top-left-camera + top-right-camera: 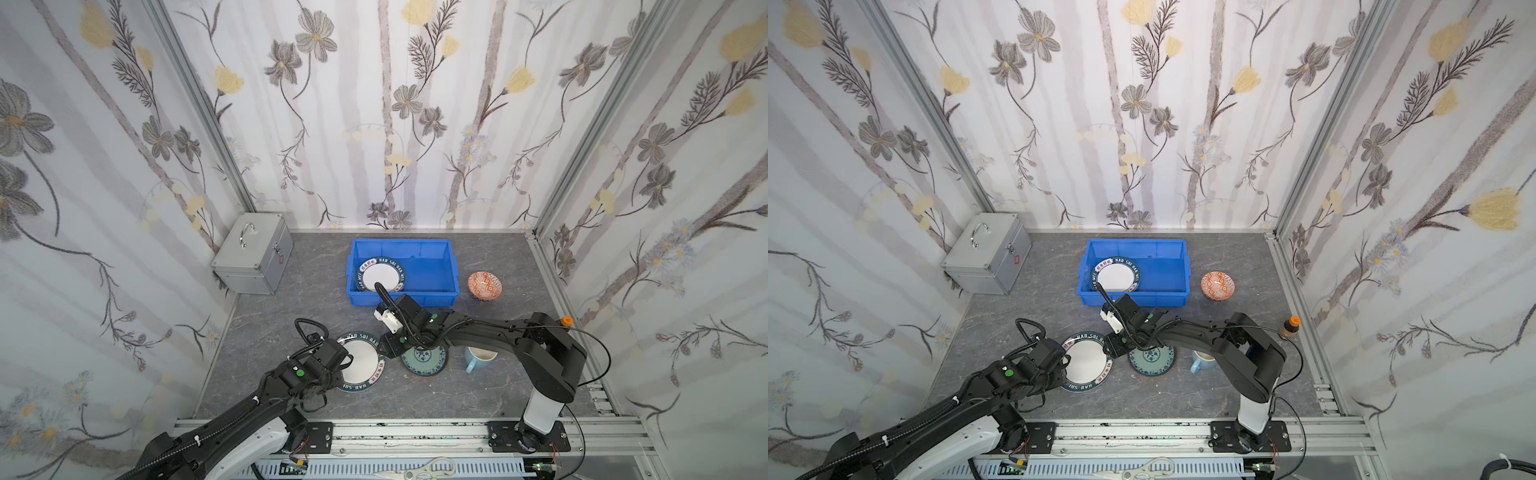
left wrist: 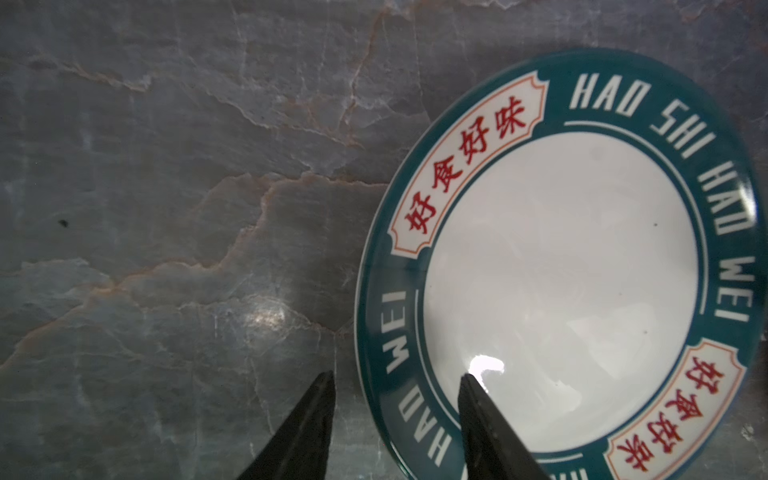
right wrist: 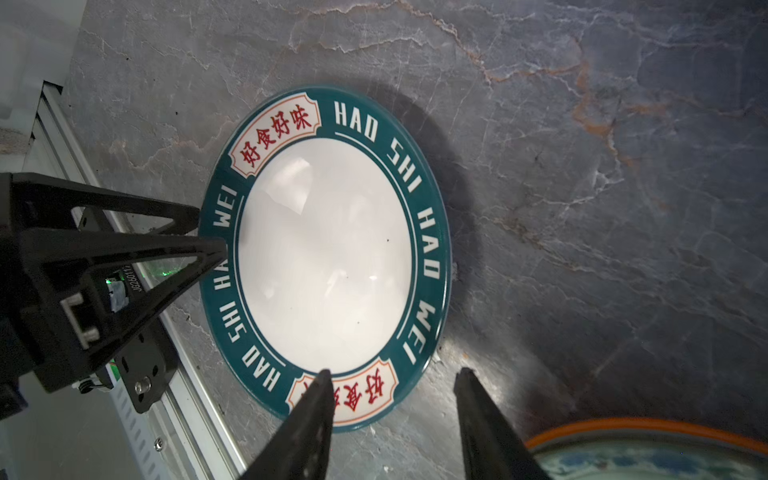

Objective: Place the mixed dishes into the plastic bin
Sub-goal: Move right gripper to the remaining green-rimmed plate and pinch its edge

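A white plate with a dark lettered rim [image 1: 365, 361] [image 2: 557, 266] [image 3: 328, 253] lies on the grey table. My left gripper [image 2: 397, 374] [image 1: 348, 362] is open and straddles its near-left rim, one finger over the white centre and one outside over the table. My right gripper [image 3: 395, 374] [image 1: 388, 347] is open at the plate's far-right edge, one finger over the rim and the other over bare table. A teal patterned plate [image 1: 426, 360] with an orange rim rests on the table. The blue plastic bin [image 1: 409, 298] holds a second lettered plate [image 1: 380, 276].
A pale blue mug [image 1: 478, 360] stands under my right arm. An orange-patterned bowl [image 1: 485, 286] sits right of the bin. A silver metal case [image 1: 253, 253] fills the back left corner. A bottle with an orange cap [image 1: 1291, 326] stands by the right rail.
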Robot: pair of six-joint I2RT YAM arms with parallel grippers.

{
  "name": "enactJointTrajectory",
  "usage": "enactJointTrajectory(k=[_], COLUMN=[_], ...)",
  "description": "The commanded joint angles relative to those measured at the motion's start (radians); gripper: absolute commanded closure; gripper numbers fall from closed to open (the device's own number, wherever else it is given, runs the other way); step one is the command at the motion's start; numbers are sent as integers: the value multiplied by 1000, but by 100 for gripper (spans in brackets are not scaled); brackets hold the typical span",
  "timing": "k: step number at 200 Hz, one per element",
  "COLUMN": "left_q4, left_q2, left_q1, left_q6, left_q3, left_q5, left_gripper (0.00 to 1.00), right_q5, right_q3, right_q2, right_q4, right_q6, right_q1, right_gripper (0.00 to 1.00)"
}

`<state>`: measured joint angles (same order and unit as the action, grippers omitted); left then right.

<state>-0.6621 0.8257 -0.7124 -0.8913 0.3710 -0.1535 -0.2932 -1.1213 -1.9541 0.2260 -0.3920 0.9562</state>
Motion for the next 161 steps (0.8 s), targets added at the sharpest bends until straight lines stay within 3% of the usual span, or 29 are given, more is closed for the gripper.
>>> enactJointTrajectory(k=[1, 30, 161], left_q4=[22, 31, 146], left_q2=[7, 15, 207], left_q1=[0, -1, -1], left_q6=[-19, -15, 14], left_q3=[-6, -4, 28], left_q5=[-20, -23, -8], left_gripper=[55, 64, 76], right_q5=[-11, -11, -80], right_q3=[-15, -21, -61], right_q2=[-18, -46, -126], right_q4=[-33, -28, -19], right_q6=[-4, -3, 19], right_q1=[3, -4, -64], right_gripper=[52, 54, 56])
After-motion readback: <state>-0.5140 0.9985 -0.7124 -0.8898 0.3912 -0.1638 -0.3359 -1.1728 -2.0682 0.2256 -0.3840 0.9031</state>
